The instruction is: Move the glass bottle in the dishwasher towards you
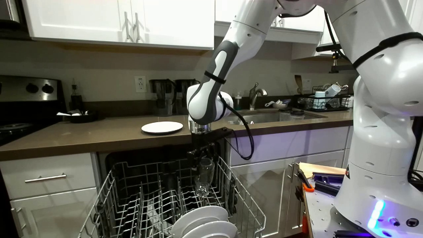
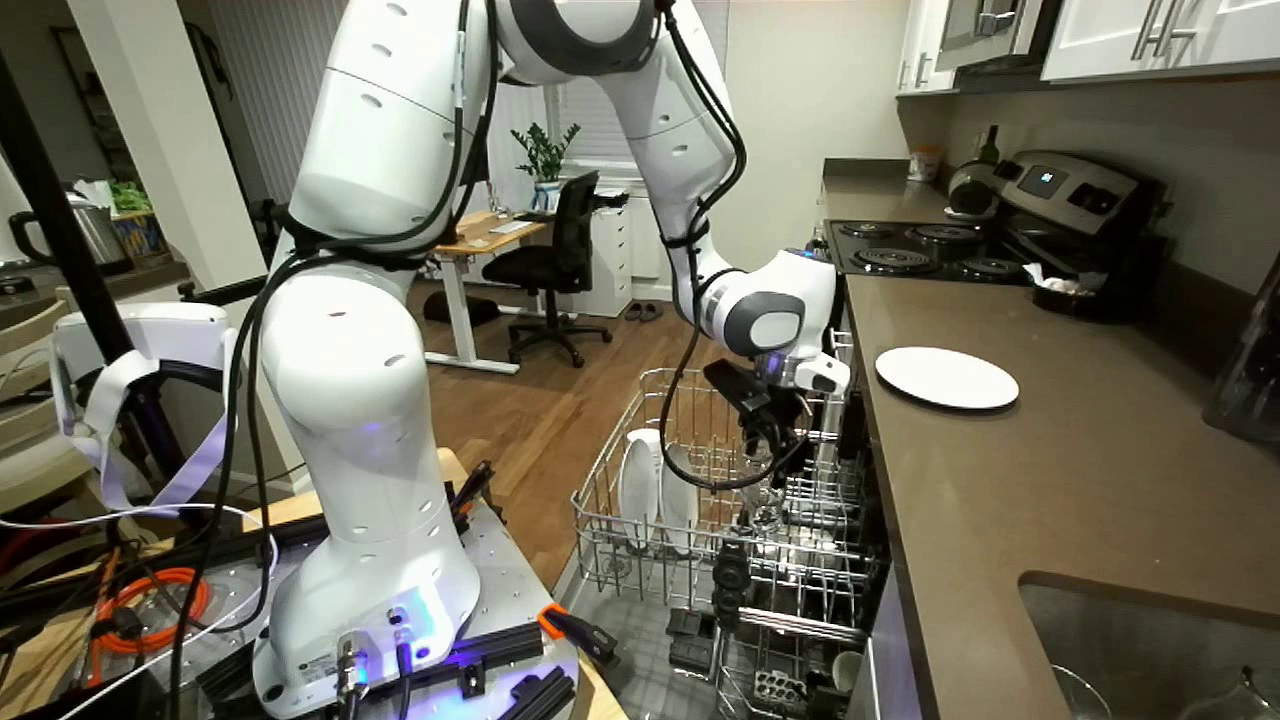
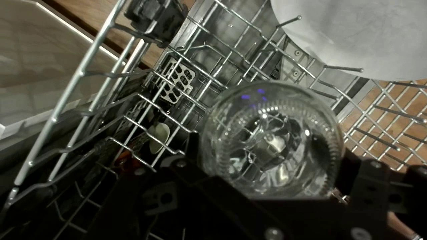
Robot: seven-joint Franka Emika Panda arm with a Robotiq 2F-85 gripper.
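1. My gripper (image 3: 270, 158) points downward, its fingers (image 3: 192, 146) set apart, one at each side of the glass bottle (image 1: 205, 173); whether they press on it I cannot tell.
2. The bottle sits toward the back of the wire rack (image 3: 80, 71) of the open dishwasher (image 1: 138, 153). It may slide from my grip, because smooth, rounded glass probably gives little friction. It is clear and colourless, apparently base up: the wrist view shows a round bottom ringed with fine ridges and small bright reflections. In an exterior view it narrows downward and leans slightly.
3. Upright tines (image 3: 343, 68) stand near it. Dragging it, rather than lifting first, could catch its narrow end and tip or chip it.
4. White plates (image 1: 201, 218) stand nearer the rack's front. If "towards you" means that way, overshooting could knock glass against them.
5. A black cable (image 2: 722, 486) hangs in a loop near the gripper; a wide swing could snag it on the rack.
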